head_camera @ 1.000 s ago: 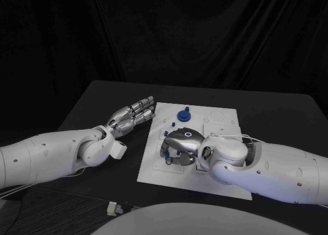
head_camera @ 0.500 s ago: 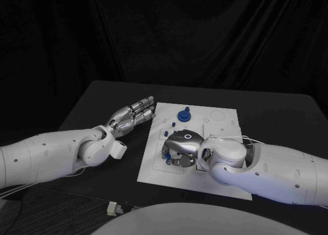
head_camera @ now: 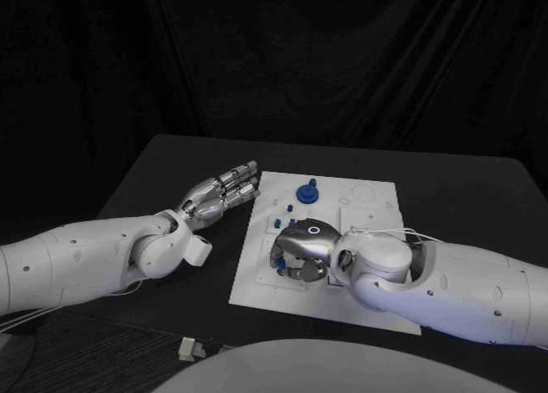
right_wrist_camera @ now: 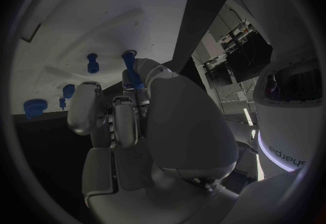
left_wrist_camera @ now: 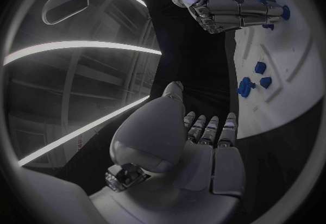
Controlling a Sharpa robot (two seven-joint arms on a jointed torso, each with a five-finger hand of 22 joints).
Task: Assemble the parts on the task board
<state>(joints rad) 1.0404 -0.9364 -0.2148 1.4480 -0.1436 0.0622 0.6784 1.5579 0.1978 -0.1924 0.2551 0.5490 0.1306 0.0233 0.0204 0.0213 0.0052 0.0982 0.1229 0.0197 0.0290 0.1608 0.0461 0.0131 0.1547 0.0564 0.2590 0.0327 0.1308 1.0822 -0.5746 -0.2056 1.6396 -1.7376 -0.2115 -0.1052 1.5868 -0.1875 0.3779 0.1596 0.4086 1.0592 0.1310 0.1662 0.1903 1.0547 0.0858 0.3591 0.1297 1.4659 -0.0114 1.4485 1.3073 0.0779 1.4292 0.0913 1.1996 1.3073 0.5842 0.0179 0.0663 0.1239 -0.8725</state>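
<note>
The white task board (head_camera: 370, 214) lies mid-table. My right hand (head_camera: 303, 250) is bent down over the board's near left part, its fingers curled round a small blue part (right_wrist_camera: 130, 74), which is pinched between the thumb and a finger. Only a blue sliver (head_camera: 278, 260) peeks out under that hand. Further blue parts stand in the board: a round one (head_camera: 307, 193) near the far edge and small pegs (right_wrist_camera: 93, 62) close to the fingers. My left hand (head_camera: 222, 195) lies flat and open beside the board's left edge, holding nothing; its flat fingers (left_wrist_camera: 211, 129) point toward the board (left_wrist_camera: 288, 80).
Black table (head_camera: 167, 176) surrounds the board, with bare surface to the left and far side. A small white object (head_camera: 188, 349) sits at the table's near edge. The board's right half (head_camera: 380, 196) carries round and square recesses.
My right hand has shifted slightly toward me over the board's near left part, fingers still curled on the blue part. The left hand has not moved.
</note>
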